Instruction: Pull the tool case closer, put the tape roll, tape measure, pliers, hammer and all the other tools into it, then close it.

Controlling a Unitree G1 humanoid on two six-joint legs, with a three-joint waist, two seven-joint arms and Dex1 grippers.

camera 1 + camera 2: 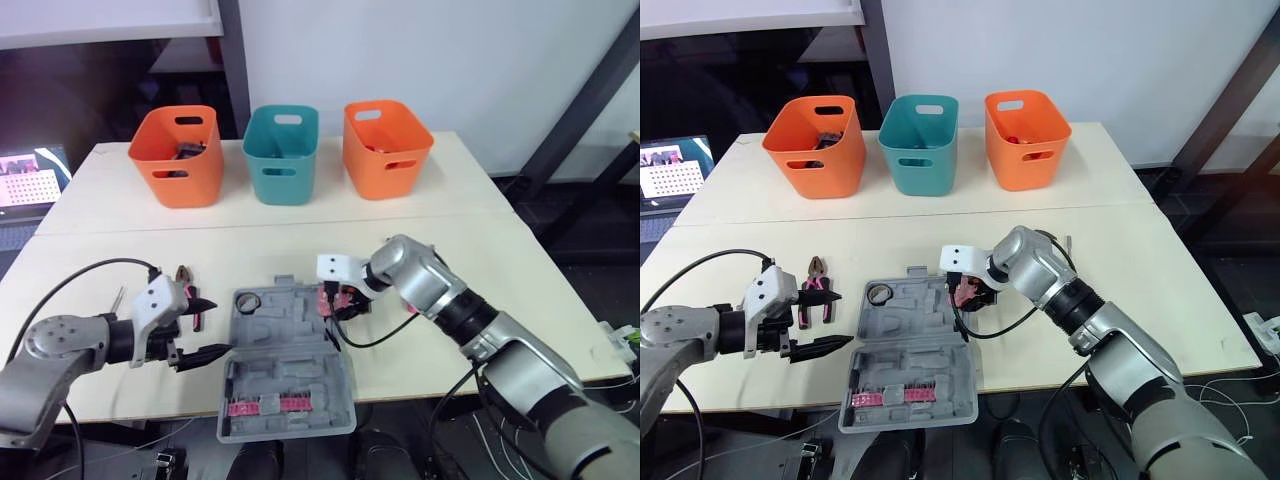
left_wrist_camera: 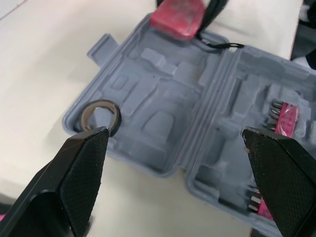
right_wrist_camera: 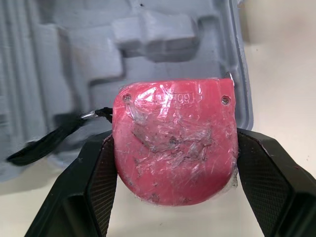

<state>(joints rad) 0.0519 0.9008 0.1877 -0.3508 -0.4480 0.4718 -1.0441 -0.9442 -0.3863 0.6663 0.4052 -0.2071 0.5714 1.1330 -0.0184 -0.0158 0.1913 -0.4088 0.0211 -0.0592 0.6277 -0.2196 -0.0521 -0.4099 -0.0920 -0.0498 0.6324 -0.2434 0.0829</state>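
Two moulded halves of the grey tool case (image 1: 288,372) lie open and flat at the front of the table (image 1: 470,250), between my two grippers, with the hinge running left to right. In the far half, the tape roll (image 2: 101,114) sits in the left corner recess. The near half holds a pink strip of bits (image 1: 265,405) along its front edge.

At the far right corner of the case, the pink tape measure (image 3: 173,133) hangs just over the rim. It is wrapped in crinkled clear film. An embossed marking runs near its upper edge, but I cannot read it with any certainty. Its black wrist strap (image 3: 44,140) trails across the case rim.

I have the right gripper (image 3: 174,165) clamped on the tape measure, one black finger (image 3: 91,182) pressed to each side of the body. The left gripper (image 1: 203,328) hovers at the case's left edge, jaws spread wide and holding nothing.

Pink-handled pliers (image 1: 817,290) lie on the table just left of the case, beside the left gripper.

Along the far side of the table stand three baskets: orange (image 1: 178,160), teal (image 1: 282,160) and orange (image 1: 385,155).
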